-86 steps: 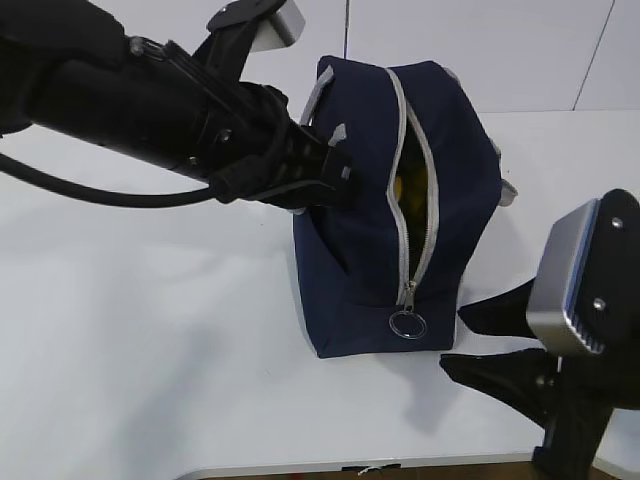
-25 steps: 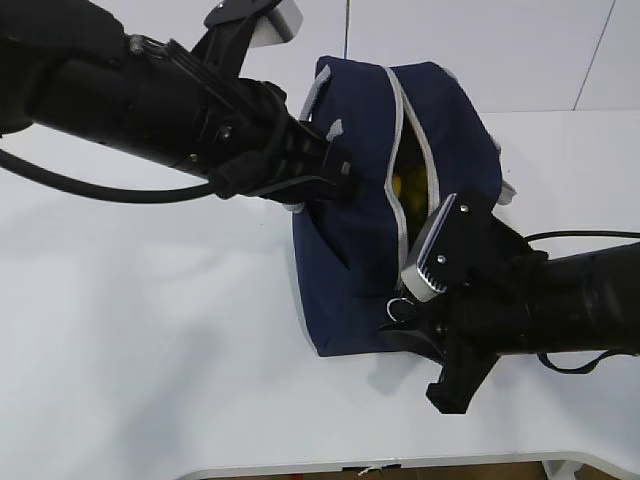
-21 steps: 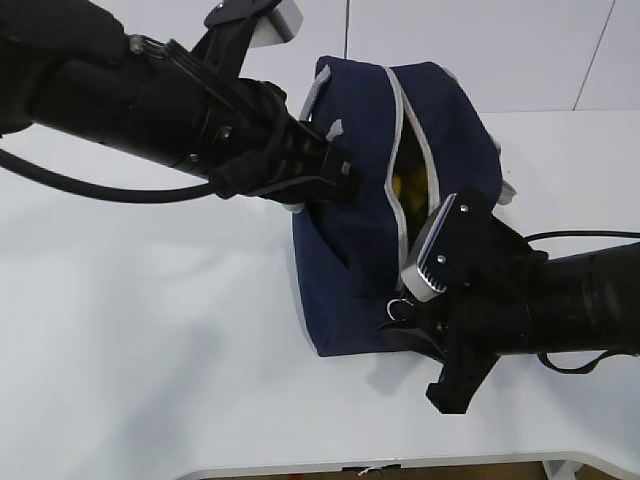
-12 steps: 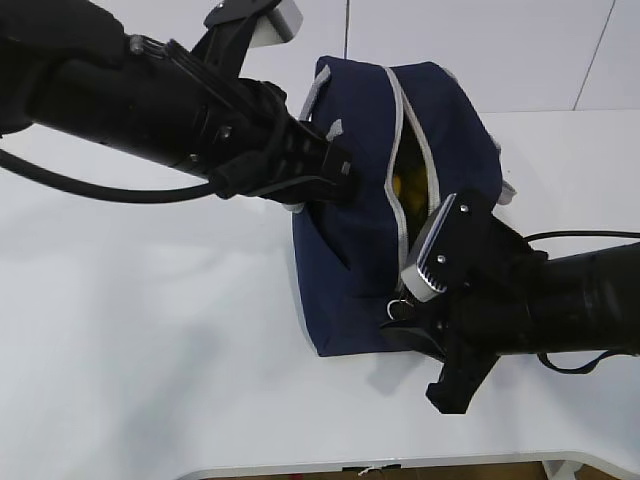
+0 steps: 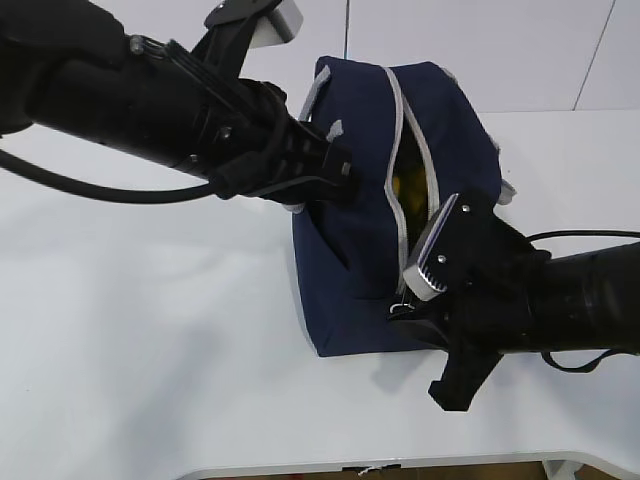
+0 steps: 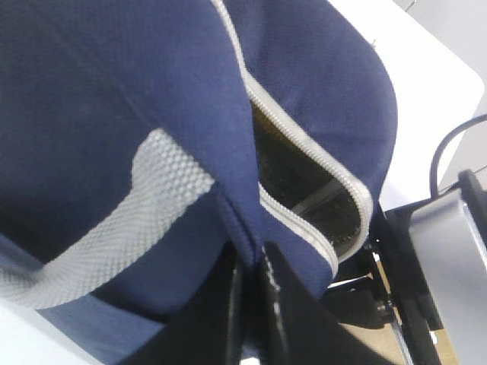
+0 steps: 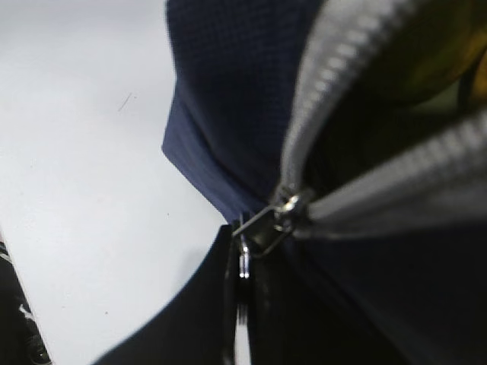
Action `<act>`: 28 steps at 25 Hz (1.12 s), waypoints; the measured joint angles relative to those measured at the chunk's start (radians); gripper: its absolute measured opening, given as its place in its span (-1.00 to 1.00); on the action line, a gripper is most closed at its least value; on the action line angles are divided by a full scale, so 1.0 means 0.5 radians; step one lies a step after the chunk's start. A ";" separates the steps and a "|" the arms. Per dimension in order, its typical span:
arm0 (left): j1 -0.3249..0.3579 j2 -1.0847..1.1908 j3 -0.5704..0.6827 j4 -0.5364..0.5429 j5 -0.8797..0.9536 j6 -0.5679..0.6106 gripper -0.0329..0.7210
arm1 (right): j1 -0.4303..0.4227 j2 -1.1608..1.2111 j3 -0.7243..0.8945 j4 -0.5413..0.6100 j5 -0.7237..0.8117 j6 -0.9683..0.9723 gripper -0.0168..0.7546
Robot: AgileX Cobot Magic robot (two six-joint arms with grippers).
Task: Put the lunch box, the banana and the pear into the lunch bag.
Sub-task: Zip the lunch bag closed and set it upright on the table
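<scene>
The boxy navy-blue fabric lunch bag (image 5: 395,200) stood on the white counter (image 5: 150,340), its grey zipper (image 7: 365,114) parted along the top, with something yellow (image 5: 407,185) showing inside. The left claw (image 6: 249,293) was pressed together, pinching a fold of the bag's navy fabric beside a grey webbing handle (image 6: 114,228). The right claw (image 7: 242,304) was pressed together on the metal ring pull (image 7: 243,262) at the zipper's lower end.

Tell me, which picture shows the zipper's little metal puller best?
The right wrist view: the zipper puller fills the middle, with the right gripper shut on its ring. In the exterior view the gripper mostly hides it. The left wrist view shows zipper teeth but no puller.
</scene>
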State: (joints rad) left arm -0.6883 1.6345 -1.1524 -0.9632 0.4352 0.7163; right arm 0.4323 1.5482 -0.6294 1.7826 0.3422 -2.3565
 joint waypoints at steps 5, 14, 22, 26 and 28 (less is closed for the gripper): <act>0.000 0.000 0.000 0.003 0.000 0.000 -0.95 | 0.000 0.000 0.000 0.000 -0.005 0.064 -0.91; 0.000 0.000 0.000 0.003 0.000 0.000 -0.95 | 0.000 -0.043 0.000 0.001 -0.023 0.337 -0.91; 0.000 0.000 0.000 0.003 -0.001 0.000 -0.95 | 0.000 -0.087 0.000 -0.028 -0.031 0.515 -0.91; 0.000 0.000 0.000 -0.013 -0.004 0.000 -0.85 | 0.000 -0.087 0.000 -0.032 -0.031 0.537 -0.91; 0.000 0.000 0.000 -0.028 -0.004 0.000 -0.63 | 0.000 -0.087 0.000 -0.032 -0.028 0.542 -0.91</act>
State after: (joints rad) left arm -0.6883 1.6345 -1.1524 -0.9771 0.4331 0.7163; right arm 0.4323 1.5050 -0.6294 1.7665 0.3283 -2.0856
